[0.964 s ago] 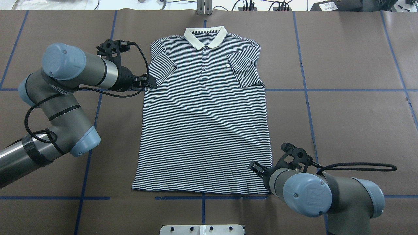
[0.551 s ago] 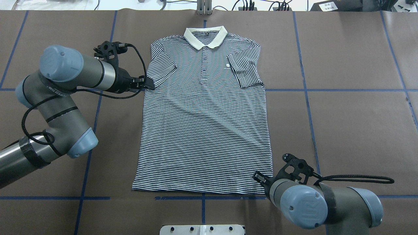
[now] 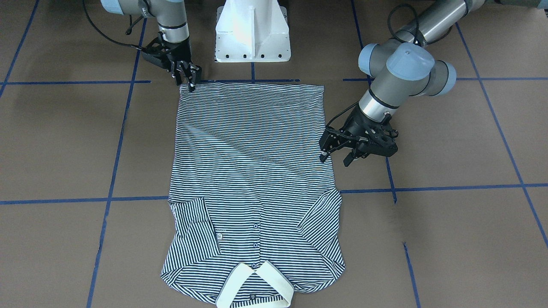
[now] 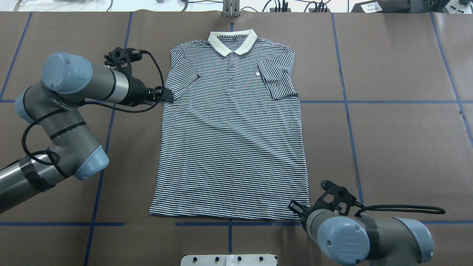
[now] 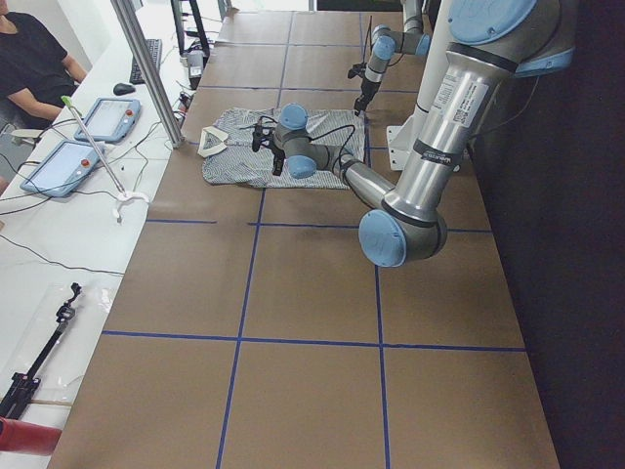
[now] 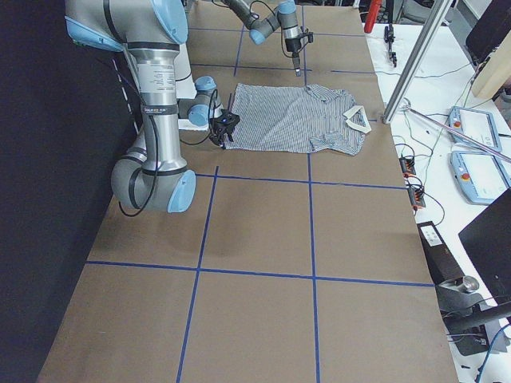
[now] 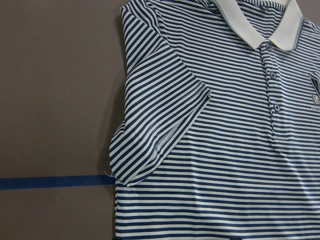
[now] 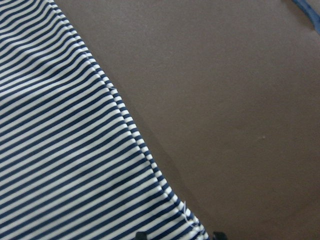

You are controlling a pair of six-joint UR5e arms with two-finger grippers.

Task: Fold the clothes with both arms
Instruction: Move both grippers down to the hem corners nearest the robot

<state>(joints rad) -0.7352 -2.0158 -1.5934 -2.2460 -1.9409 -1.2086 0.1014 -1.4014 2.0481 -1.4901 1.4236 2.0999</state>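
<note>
— What covers the bench [image 4: 406, 147]?
— Brown paper, crossed by blue tape lines [image 4: 388, 102] into big squares.
— And beyond its far edge?
— A white side table [image 5: 59, 225] with two tablets [image 5: 105, 117], cables, and a slanted metal post [image 5: 146, 73].

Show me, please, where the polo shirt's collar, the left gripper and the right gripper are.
polo shirt collar [image 4: 247, 43], overhead exterior view, on the cream flap at the view's right.
left gripper [image 3: 335, 160], exterior front-facing view, midway between its spread fingertips.
right gripper [image 3: 191, 84], exterior front-facing view, midway between its fingertips.

Striped shirt [image 3: 252, 162] lies flat; left jaws spread at its edge.
</note>
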